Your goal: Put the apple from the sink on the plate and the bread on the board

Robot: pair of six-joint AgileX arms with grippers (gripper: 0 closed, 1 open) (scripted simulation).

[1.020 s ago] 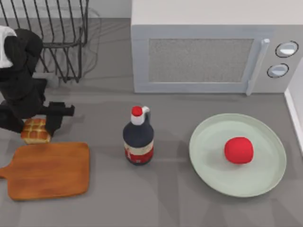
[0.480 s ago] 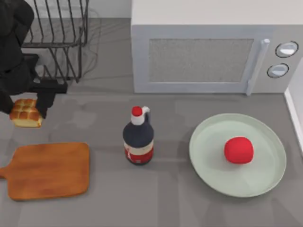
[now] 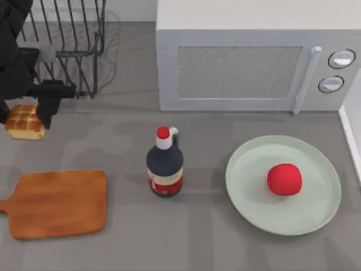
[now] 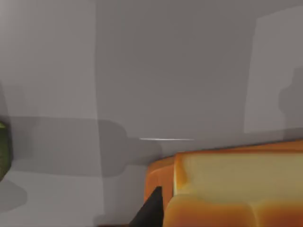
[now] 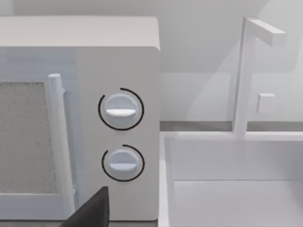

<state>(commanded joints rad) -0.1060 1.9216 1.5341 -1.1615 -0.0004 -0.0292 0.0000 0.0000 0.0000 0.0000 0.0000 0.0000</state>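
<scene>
- The board [image 3: 56, 203] lies flat at the counter's [image 3: 124, 248] near left, nothing on it; its stub handle is cut off by the top view's left edge.
- The apple [image 3: 284, 179] sits on the plate [image 3: 248, 192] at the near right, a little right of the plate's middle.
- A dark bottle [image 3: 164, 166] with a red cap stands between board and plate.
- Farther back at the left edge, the left pincer [image 3: 25, 113] is clenched on the bread [image 3: 23, 122], raised above the counter beyond the board; the arm covers part of the loaf.
- In the left wrist view the bread [image 4: 236, 189] is cropped, beside one dark finger [image 4: 150, 213].
- Behind stand a wire rack [image 3: 67, 45] and a microwave [image 3: 254, 62].
- The right wrist view shows the microwave's knobs, a sink [image 5: 232, 189], and a dark finger edge; whether the right pincer is released or clenched I cannot tell.
</scene>
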